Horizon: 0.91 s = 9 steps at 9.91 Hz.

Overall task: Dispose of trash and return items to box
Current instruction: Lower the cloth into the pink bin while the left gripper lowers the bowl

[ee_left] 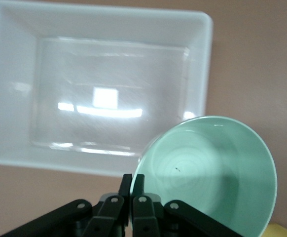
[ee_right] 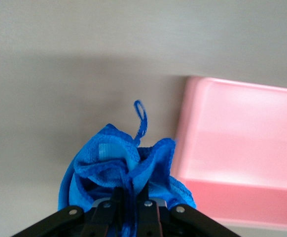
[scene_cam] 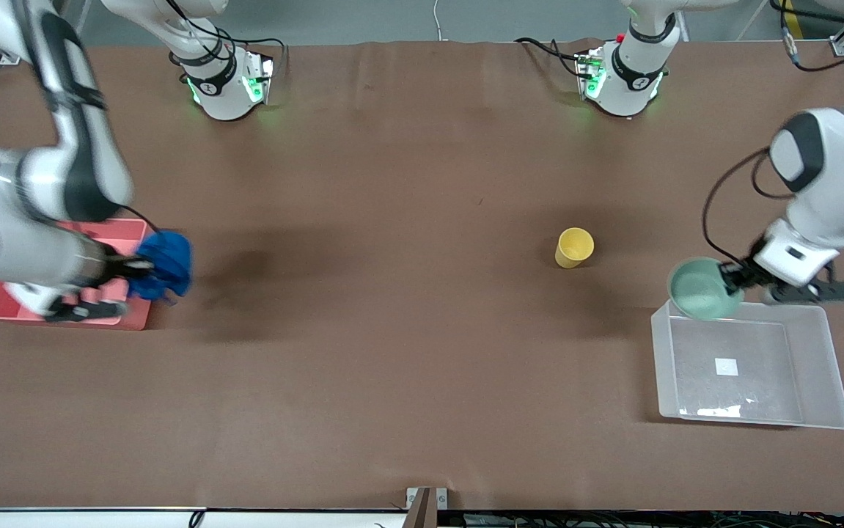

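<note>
My left gripper is shut on the rim of the mint-green bowl, which hangs tilted over the edge of the clear plastic box. The box holds nothing but a white label on its floor. The yellow cup stands on the table, toward the middle from the box. My right gripper is shut on the blue cloth wad, the trash, held up at the edge of the pink bin.
The brown table cover stretches open between the two bins. The pink bin sits at the right arm's end of the table, the clear box at the left arm's end. Both arm bases stand along the edge farthest from the front camera.
</note>
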Motion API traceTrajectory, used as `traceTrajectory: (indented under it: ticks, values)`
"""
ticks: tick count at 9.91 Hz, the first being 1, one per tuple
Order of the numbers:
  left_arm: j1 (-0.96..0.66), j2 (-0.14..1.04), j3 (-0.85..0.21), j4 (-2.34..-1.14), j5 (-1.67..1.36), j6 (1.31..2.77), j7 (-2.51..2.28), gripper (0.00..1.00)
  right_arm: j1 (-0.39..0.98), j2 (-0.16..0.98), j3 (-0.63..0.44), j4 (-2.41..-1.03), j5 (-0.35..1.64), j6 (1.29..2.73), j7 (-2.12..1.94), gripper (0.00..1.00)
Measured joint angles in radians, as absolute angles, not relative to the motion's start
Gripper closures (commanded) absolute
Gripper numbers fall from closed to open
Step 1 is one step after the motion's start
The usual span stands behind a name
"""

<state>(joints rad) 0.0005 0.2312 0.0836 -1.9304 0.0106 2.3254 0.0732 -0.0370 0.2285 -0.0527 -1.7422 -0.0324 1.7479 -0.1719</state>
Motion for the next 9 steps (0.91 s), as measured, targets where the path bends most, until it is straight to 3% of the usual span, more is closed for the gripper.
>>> traceTrajectory:
  ticks: [3, 5, 6, 7, 8, 9]
  values:
    - [0.005, 0.478, 0.135, -1.681, -0.004, 2.327, 0.123, 1.0, -0.062, 0.213, -0.258, -1.731, -0.043, 1.728, -0.436, 0.97]
    - [0.005, 0.604, 0.171, -1.593, -0.125, 2.33, 0.203, 1.0, -0.076, 0.276, -0.32, -1.82, -0.044, 1.922, -0.54, 0.96]
    - [0.006, 0.641, 0.183, -1.591, -0.178, 2.34, 0.25, 0.99, -0.082, 0.321, -0.323, -1.877, -0.044, 2.021, -0.546, 0.81]
    - [0.008, 0.667, 0.187, -1.594, -0.193, 2.358, 0.264, 0.97, -0.082, 0.37, -0.322, -1.916, -0.044, 2.09, -0.546, 0.33]
    - [0.008, 0.686, 0.187, -1.602, -0.195, 2.381, 0.265, 0.89, -0.082, 0.414, -0.32, -1.929, -0.044, 2.122, -0.546, 0.0]
    - [0.008, 0.7, 0.187, -1.614, -0.196, 2.405, 0.265, 0.79, -0.082, 0.445, -0.319, -1.93, -0.033, 2.145, -0.545, 0.0]
